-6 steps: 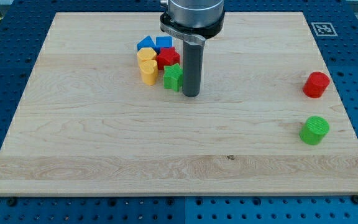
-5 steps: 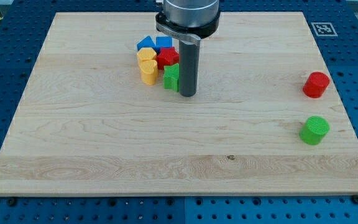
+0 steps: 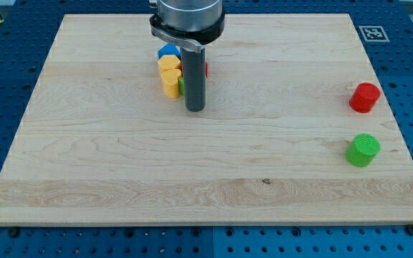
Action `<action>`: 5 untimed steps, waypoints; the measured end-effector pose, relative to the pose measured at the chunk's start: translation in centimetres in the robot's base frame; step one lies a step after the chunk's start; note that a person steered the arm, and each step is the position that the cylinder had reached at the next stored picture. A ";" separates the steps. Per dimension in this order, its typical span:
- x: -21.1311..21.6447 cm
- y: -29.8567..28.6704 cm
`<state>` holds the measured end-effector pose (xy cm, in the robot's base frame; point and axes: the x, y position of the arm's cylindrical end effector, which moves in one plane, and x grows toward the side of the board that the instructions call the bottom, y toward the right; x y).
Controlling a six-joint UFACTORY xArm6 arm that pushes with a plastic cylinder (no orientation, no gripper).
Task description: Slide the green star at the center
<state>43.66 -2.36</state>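
The green star [image 3: 181, 86] shows only as a thin green sliver at the left edge of the rod; the rod hides the rest of it. My tip [image 3: 195, 109] rests on the board just below and to the right of that sliver, in front of the cluster. The cluster at the view's upper middle holds two yellow blocks [image 3: 170, 77], a blue block [image 3: 168, 51] and a red block [image 3: 206, 69] mostly hidden behind the rod.
A red cylinder [image 3: 365, 97] stands near the board's right edge. A green cylinder [image 3: 363, 150] stands below it. A fiducial marker [image 3: 371, 33] sits at the board's top right corner. The wooden board [image 3: 120, 172] lies on a blue perforated table.
The rod has moved left, from the right side of the green star to in front of it. It now covers most of the star, the red block and one blue block.
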 end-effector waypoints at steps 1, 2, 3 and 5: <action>0.0 0.9; 0.0 1.9; -0.1 1.9; -0.7 1.0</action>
